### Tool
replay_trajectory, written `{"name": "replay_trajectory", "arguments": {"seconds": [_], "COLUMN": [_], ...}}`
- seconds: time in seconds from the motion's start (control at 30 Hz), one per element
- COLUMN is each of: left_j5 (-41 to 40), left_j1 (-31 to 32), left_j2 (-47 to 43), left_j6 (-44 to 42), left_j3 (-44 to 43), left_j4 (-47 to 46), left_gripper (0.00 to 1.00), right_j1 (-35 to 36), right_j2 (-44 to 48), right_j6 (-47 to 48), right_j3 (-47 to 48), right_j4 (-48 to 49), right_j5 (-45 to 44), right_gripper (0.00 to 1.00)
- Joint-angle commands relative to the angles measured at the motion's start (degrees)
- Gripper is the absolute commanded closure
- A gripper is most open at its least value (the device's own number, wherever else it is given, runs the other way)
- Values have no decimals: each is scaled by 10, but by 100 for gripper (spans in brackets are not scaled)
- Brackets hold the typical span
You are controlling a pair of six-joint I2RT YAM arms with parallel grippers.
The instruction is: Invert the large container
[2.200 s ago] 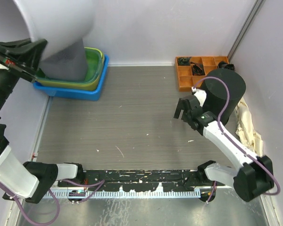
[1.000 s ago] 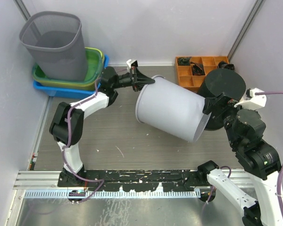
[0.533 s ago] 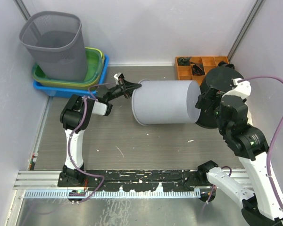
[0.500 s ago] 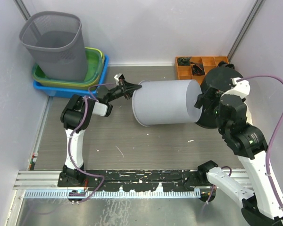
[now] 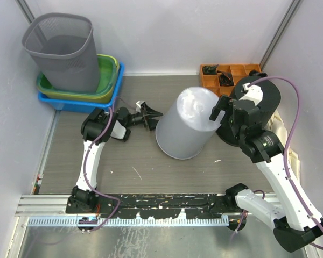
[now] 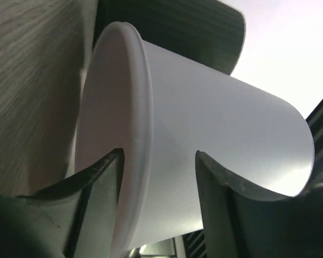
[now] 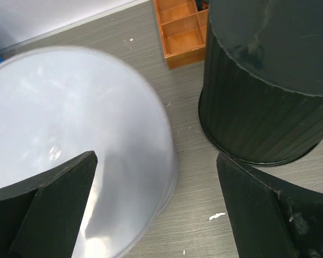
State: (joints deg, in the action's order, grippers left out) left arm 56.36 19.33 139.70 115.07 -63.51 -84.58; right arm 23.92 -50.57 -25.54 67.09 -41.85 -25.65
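The large white container leans on the table, its closed base turned up and to the right and its rim low on the left. My left gripper is just left of it. In the left wrist view the left gripper is open; the container's rim runs between the spread fingers, close to the left one. My right gripper hovers at the container's upper right. In the right wrist view that gripper is wide open above the container and holds nothing.
A black ribbed bin stands right behind the right gripper, also seen as the bin. An orange parts tray lies at the back. A grey mesh basket sits in stacked green and blue tubs at back left. Crumpled cloth lies at the right wall.
The container has swung from lying on its side to base-up and tilted. My left gripper has opened off the rim and come down lower. The right arm has shifted toward the black bin.
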Motion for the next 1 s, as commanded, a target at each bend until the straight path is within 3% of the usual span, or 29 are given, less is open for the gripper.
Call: {"name": "replay_trajectory", "arguments": {"seconds": [0.0,0.1,0.17,0.27,0.33,0.43,0.6,0.7,0.87,0.97], "left_j5": [37,-22,-77,-167,-241,-321,-399,-429,-555,-608], "left_j1": [6,9,17,24,33,44,63,69,93,90], "left_j2": [-52,-129,-150,-161,-164,-165,-169,-208,-271,-296], "left_j6": [-179,-481,-603,-715,-773,-830,-914,-956,-1080,-1135], "left_j3": [-8,-69,-130,-212,-270,-322,-414,-458,-598,-695], "left_j4": [334,745,920,1089,1189,1272,1384,1424,1501,1547], "left_gripper": [40,38,36,26,25,25,24,25,25,25], "right_j1": [0,0,0,0,0,0,5,49,205,325], "right_j2": [2,4,5,5,0,-2,-7,-16,-71,-132], "right_j6": [11,17,23,26,31,40,53,69,136,177], "right_j3": [3,3,4,9,19,32,41,58,124,163], "right_j4": [57,63,68,79,85,103,184,208,161,104], "right_j5": [25,33,54,100,124,208,438,535,502,392], "right_gripper": [0,0,0,0,0,0,0,0,0,0]}}
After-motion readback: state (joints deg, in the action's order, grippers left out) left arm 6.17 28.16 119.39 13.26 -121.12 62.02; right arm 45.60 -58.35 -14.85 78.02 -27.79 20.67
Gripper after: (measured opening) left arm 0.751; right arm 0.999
